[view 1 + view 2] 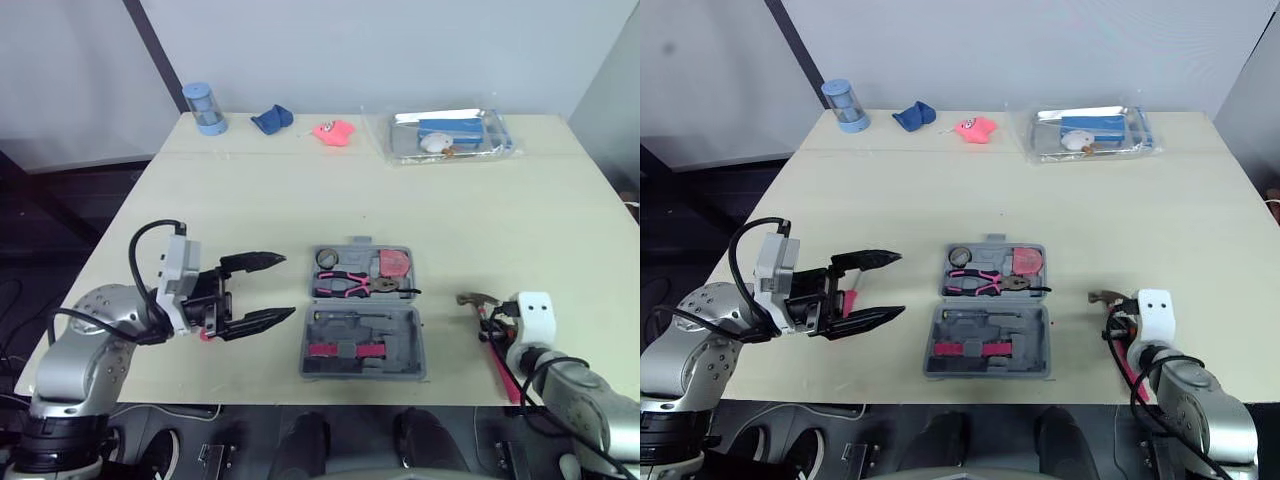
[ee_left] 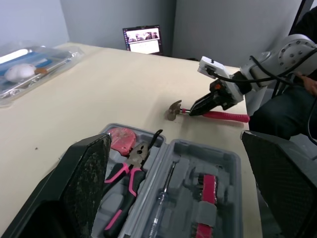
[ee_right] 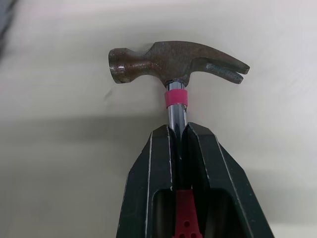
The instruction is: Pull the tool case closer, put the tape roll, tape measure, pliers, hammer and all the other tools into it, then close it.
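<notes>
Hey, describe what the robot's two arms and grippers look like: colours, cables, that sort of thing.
Both arms have rounded silver-grey metal shells, the left arm and the right arm alike. Each wrist carries a white boxy module with black cables looping from it. The left gripper and right gripper have long, tapering black jaws.

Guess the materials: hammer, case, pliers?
Hammer: head likely steel, dull brown and patchy, maybe rust; shiny metal neck; pink handle, probably plastic or rubber.
Case: matte grey moulded plastic, by its shaped recesses.
Pliers: dark metal nose, pink-and-black grips, likely rubbery coating.
</notes>
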Available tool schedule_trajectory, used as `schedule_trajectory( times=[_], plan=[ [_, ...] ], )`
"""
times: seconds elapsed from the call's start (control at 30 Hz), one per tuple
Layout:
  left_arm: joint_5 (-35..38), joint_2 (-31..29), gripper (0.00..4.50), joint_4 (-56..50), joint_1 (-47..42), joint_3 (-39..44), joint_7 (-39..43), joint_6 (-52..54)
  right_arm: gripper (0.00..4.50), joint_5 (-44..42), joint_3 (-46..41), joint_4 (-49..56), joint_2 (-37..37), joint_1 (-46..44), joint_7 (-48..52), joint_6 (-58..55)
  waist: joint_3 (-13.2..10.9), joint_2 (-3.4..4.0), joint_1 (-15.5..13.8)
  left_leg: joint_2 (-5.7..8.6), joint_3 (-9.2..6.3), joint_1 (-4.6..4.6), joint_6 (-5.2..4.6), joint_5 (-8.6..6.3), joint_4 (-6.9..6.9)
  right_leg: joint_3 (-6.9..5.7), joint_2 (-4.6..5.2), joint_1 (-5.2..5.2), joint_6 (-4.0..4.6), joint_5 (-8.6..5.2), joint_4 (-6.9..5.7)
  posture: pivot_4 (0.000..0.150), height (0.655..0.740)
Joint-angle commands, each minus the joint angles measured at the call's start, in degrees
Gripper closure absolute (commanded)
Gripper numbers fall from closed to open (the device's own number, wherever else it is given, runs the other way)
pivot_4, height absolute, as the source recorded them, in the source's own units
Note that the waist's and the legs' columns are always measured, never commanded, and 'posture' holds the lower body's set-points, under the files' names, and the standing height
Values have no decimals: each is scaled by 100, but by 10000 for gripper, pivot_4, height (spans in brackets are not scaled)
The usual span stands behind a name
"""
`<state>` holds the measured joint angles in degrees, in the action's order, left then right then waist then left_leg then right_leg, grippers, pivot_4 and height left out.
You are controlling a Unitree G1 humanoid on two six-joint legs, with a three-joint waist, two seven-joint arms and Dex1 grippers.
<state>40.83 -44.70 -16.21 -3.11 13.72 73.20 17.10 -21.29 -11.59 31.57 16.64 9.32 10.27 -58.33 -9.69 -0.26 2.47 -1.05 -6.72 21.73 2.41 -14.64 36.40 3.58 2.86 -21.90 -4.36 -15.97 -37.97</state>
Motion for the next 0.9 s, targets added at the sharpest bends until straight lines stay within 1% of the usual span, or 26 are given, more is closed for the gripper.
schedule_trajectory(
  times=[0.03,0.13,0.27,0.37,0.43,0.6,0.67,0.7,0.73,0.77,0.8,0.83,0.87,0.9],
  plan=[
    [214,-98,0,-268,47,171,123,22,44640,-168,124,468,-92,250,10,-202,0,0,0,0,1,0,0,0,0,0,0,0,0,0,0,1500,7400],
    [267,-126,0,-278,55,169,161,66,44640,-198,187,588,-193,312,-29,-284,0,0,13,-1,0,-1,0,0,0,0,-1,0,0,0,-1,1500,7400],
    [321,-311,0,-249,70,130,489,120,44640,-119,181,419,-183,246,-27,-195,0,-1,10,-1,1,-1,0,0,0,0,-1,0,0,0,0,1500,7400],
    [-86,-546,0,-92,168,11,1013,-339,44640,-111,116,296,-122,237,36,-137,0,-1,12,-2,1,-1,0,0,0,1,-3,-1,1,0,0,1500,7400],
    [-267,-609,0,36,189,-17,1208,-611,44640,-115,100,246,-110,200,58,-106,0,-2,8,-2,2,-2,0,0,0,1,-3,-1,1,-1,1,1500,7400],
    [-359,-658,0,290,140,14,1451,-839,44640,-180,90,256,-126,129,122,-95,0,-2,12,-3,4,-1,0,0,0,2,-3,-2,1,-1,2,1500,7400],
    [-341,-659,0,330,123,20,1470,-854,35743,-208,79,285,-135,126,138,-89,0,-2,11,-3,4,-1,0,0,0,3,-3,-2,1,-1,2,1500,7400],
    [-309,-662,0,334,128,34,1476,-837,33408,-240,62,321,-129,137,167,-80,0,-2,10,-3,3,-1,0,0,0,3,-3,-2,1,-1,2,1500,7400],
    [-277,-666,0,336,130,53,1476,-816,29384,-265,38,369,-108,139,188,-67,0,-2,8,-3,3,0,0,0,0,3,-3,-2,1,-1,2,1500,7400],
    [-230,-662,0,332,132,80,1459,-775,23760,-274,28,411,-62,132,215,-43,0,-2,6,-3,3,0,0,0,0,3,-3,-2,1,-1,2,1500,7400],
    [-179,-657,0,322,134,114,1433,-727,20899,-281,20,458,-1,124,262,-6,0,-2,4,-3,3,1,0,0,0,3,-3,-2,1,-1,2,1500,7400],
    [-135,-658,0,314,143,149,1404,-677,14309,-292,4,525,98,120,327,4,0,-1,2,-3,4,1,0,0,0,3,-2,-3,1,-1,3,1500,7400],
    [-102,-664,0,307,159,180,1382,-638,9721,-299,-9,591,210,126,402,22,0,-1,2,-3,4,2,0,0,0,3,-2,-3,1,-1,3,1500,7400],
    [-82,-683,0,301,199,220,1360,-594,6102,-312,7,692,440,172,585,71,-2,1,1,-3,4,3,0,0,0,3,-2,-5,0,-1,3,1500,7400]
  ],
)
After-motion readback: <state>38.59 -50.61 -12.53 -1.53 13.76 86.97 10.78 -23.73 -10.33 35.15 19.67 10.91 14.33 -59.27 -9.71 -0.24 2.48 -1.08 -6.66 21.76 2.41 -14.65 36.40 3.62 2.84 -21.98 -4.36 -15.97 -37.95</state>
